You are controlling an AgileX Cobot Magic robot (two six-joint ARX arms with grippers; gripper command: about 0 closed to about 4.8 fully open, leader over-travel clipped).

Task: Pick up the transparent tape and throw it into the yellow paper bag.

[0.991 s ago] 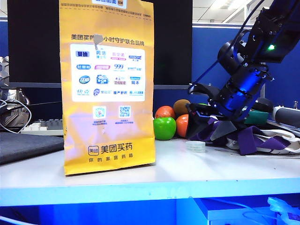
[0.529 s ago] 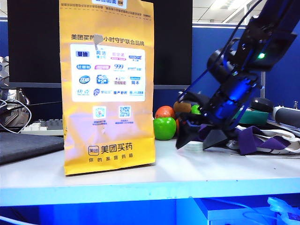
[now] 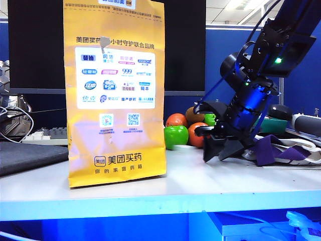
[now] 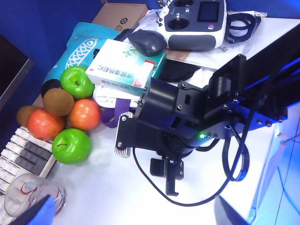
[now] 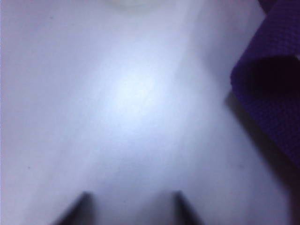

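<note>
The yellow paper bag (image 3: 115, 95) stands upright at the left-middle of the table in the exterior view. The transparent tape (image 4: 99, 158) is a pale ring lying beside a green apple (image 4: 71, 146). In the right wrist view only its pale edge (image 5: 126, 3) shows, on the table ahead of the fingertips. My right gripper (image 3: 219, 152) (image 5: 131, 208) is down at the table by the fruit, its fingers apart with bare table between them. It is to the right of the tape in the exterior view. My left gripper (image 4: 131, 220) hangs high above the right arm (image 4: 178, 117), its blue fingertips wide apart and empty.
Apples, oranges and a kiwi (image 3: 194, 115) are piled behind the right gripper. A purple strap (image 3: 273, 150) (image 5: 274, 84) lies just to its right. A keyboard (image 3: 47, 135), a medicine box (image 4: 126, 70), a mouse (image 4: 147, 42), a remote controller (image 4: 194, 21) and a glass (image 4: 33, 194) stand around.
The right gripper came down a little to the table near the tape. Its fingers have drawn closer together. The bag has not moved.
</note>
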